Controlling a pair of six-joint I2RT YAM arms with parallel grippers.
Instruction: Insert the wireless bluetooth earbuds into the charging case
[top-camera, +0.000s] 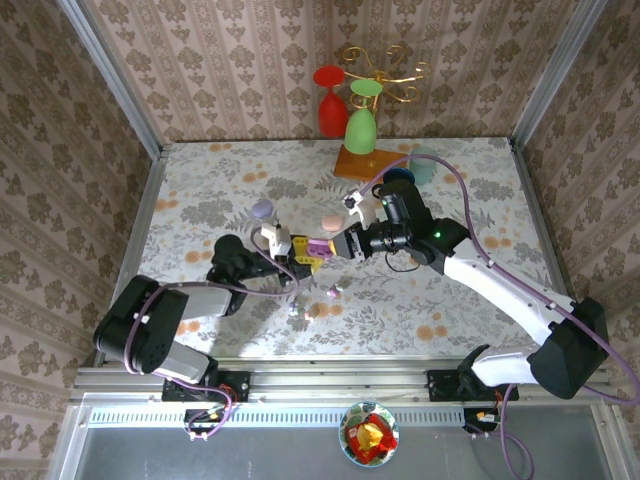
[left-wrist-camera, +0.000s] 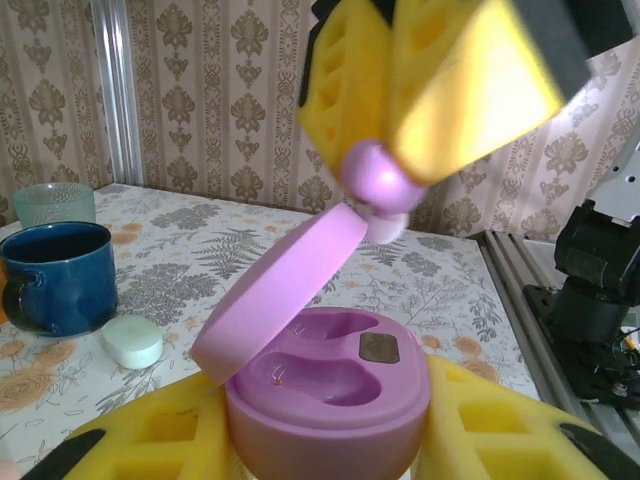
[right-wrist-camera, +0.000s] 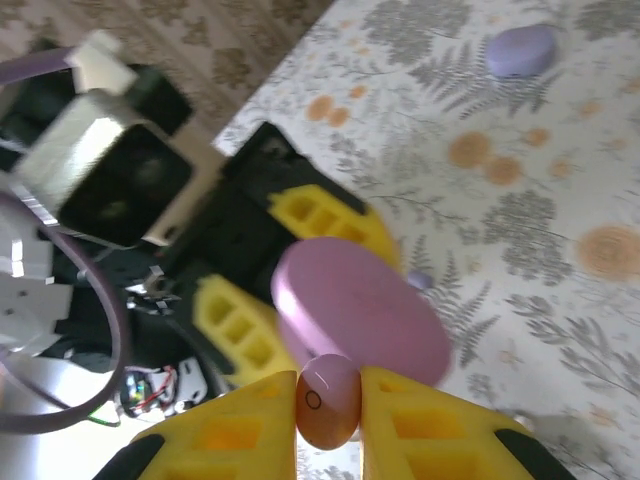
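Observation:
My left gripper (left-wrist-camera: 328, 445) is shut on an open pink-purple charging case (left-wrist-camera: 345, 395); its lid (left-wrist-camera: 285, 290) tilts up to the left and both wells look empty. My right gripper (right-wrist-camera: 328, 392) is shut on one glossy pink earbud (right-wrist-camera: 328, 410), held just above the lid (right-wrist-camera: 360, 310). From the left wrist this earbud (left-wrist-camera: 372, 175) hangs over the case between yellow fingers (left-wrist-camera: 470, 90). From above, the two grippers (top-camera: 300, 256) (top-camera: 346, 243) meet at the case (top-camera: 319, 247). Loose earbuds (top-camera: 333, 292) (top-camera: 298, 311) lie on the table nearer the bases.
A lilac case (top-camera: 263, 209), a peach case (top-camera: 331, 221) and a mint case (left-wrist-camera: 133, 341) lie around. A blue mug (left-wrist-camera: 55, 275) and a teal glass (left-wrist-camera: 52, 204) stand at the back right, by red and green goblets (top-camera: 345, 115) on a wooden stand.

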